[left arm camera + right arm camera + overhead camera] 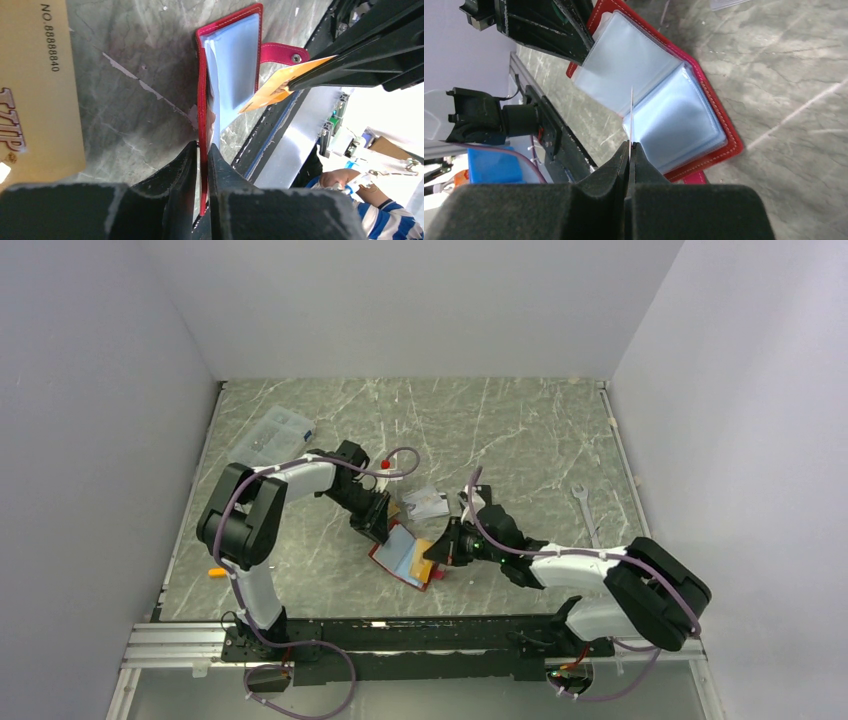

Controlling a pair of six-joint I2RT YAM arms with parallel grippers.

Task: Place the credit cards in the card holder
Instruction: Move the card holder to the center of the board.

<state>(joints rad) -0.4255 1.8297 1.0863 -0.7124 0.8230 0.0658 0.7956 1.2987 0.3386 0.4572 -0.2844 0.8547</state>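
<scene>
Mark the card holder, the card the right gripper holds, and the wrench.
card holder [704, 130]: right wrist view, clear pocket of the open half.
gold card [272, 90]: left wrist view, its free end beyond the right gripper's fingers.
wrench [586, 511]: top external view, mid-shaft.

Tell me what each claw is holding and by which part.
Right claw pinches a gold card by its edge. Left claw straddles the open red wallet's cover edge; whether it grips is unclear.
</scene>
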